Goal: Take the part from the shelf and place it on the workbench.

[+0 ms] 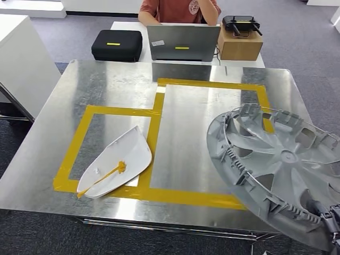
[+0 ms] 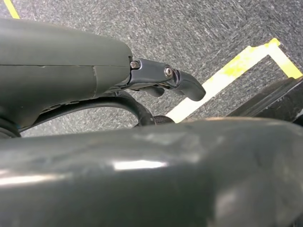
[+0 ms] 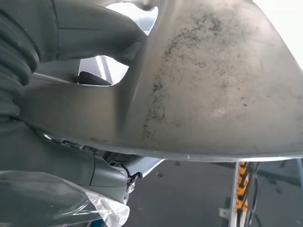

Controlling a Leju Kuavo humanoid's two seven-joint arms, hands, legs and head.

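A large grey plastic wheel cover [image 1: 277, 164], inner ribbed side up, hangs tilted over the right front corner of the metal workbench [image 1: 188, 127]. My right hand [image 1: 331, 218] grips its near rim at the lower right of the head view. In the right wrist view the cover's smudged outer face [image 3: 221, 85] lies close, with my thumb [image 3: 89, 33] on one side of it and fingers [image 3: 71, 170] on the other. My left hand [image 2: 153, 78] hangs over grey carpet with its fingers stretched out and nothing in them.
Yellow tape marks two joined rectangles [image 1: 160, 106] on the bench. A white curved part [image 1: 116, 162] with a yellow strip lies in the left one. Behind the bench are a laptop [image 1: 182, 42], a black case [image 1: 117, 45], a cardboard box [image 1: 239, 45] and a seated person [image 1: 178, 9].
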